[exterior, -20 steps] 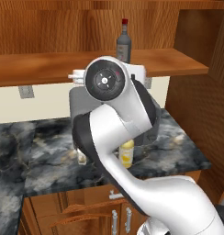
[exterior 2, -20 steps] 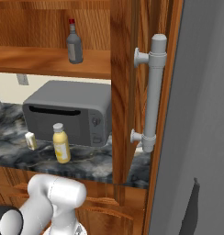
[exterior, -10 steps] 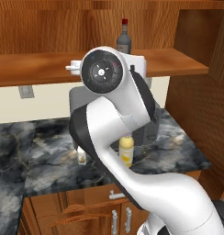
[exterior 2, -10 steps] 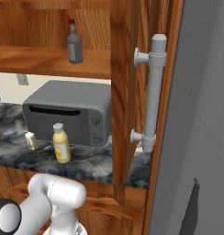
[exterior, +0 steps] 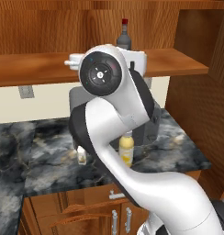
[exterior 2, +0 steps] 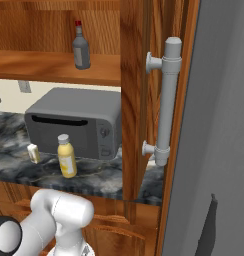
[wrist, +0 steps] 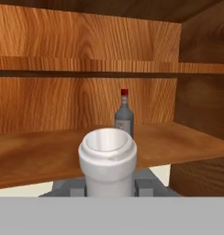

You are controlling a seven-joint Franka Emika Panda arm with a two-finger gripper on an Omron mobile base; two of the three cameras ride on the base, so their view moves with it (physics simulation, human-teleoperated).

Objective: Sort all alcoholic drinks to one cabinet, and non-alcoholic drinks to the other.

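Grey bottle (exterior 2: pixel 81 47) upright on shelf (exterior 2: pixel 44 65)

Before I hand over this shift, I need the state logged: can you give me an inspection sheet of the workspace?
Surface: marble counter.
Job's things: dark bottle upright on long shelf; white bottle held; yellow bottle and carton on counter.
Clutter: microwave.
Pincer: shut on white bottle, facing shelf.
Cables: nothing seen.
Surroundings: wooden door with bar handle.

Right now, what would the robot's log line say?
gripper: shut on white bottle | grey bottle: on shelf | yellow bottle, carton: on counter
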